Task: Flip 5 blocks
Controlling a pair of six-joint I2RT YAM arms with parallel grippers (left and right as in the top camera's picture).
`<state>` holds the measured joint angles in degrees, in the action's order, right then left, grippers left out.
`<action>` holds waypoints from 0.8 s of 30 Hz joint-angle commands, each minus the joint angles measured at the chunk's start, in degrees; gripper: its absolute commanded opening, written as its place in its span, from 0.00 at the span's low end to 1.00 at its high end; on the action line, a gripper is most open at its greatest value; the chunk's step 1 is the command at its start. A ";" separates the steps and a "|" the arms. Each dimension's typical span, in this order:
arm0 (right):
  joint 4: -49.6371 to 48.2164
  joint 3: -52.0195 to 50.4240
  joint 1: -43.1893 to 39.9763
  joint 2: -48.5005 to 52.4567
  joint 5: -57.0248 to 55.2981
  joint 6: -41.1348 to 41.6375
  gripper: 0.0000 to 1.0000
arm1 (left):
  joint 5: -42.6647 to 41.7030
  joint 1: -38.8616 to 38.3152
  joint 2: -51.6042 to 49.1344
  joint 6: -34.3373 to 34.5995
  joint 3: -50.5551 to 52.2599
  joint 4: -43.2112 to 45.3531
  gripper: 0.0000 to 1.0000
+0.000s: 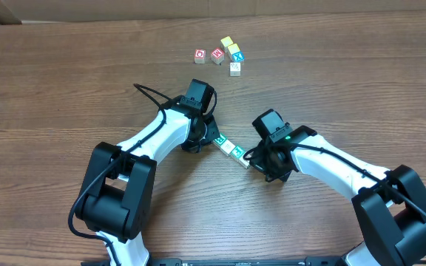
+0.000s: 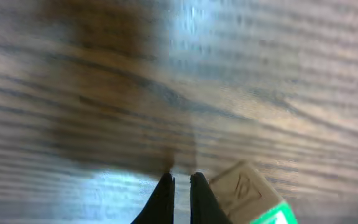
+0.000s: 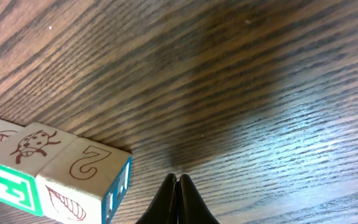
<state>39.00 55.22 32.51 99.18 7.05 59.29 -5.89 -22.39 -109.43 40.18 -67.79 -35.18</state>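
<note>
Closed jaws just beside blocks (image 3: 48,165)

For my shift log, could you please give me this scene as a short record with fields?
surface: wooden table
far cluster: six alphabet blocks, loosely grouped
near row: alphabet blocks touching end to end
left claw: shut, empty, beside one row end
right claw: shut, empty, beside the "2" block

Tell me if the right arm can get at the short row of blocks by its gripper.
Probably yes: the row of blocks lies just beside the shut right gripper, nothing between them.
</note>
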 commanded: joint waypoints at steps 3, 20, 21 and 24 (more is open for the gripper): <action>-0.31 1.42 0.81 0.07 -0.57 -0.59 0.04 | -6.10 -0.17 0.68 -0.13 -0.85 -4.59 0.04; -1.07 1.42 0.81 0.07 -0.59 -0.63 0.04 | -10.71 -2.05 0.68 -2.25 -0.85 -6.82 0.04; -1.07 1.42 0.81 0.07 -0.59 -0.63 0.04 | -10.69 -2.08 0.68 -2.10 -0.85 -6.73 0.04; -1.07 1.42 0.81 0.07 -0.59 -0.63 0.04 | -10.93 -2.05 0.68 -1.27 -0.85 -6.69 0.04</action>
<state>38.17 55.29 33.06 99.18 7.07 59.24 -15.55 -24.29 -109.43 38.63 -67.88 -42.02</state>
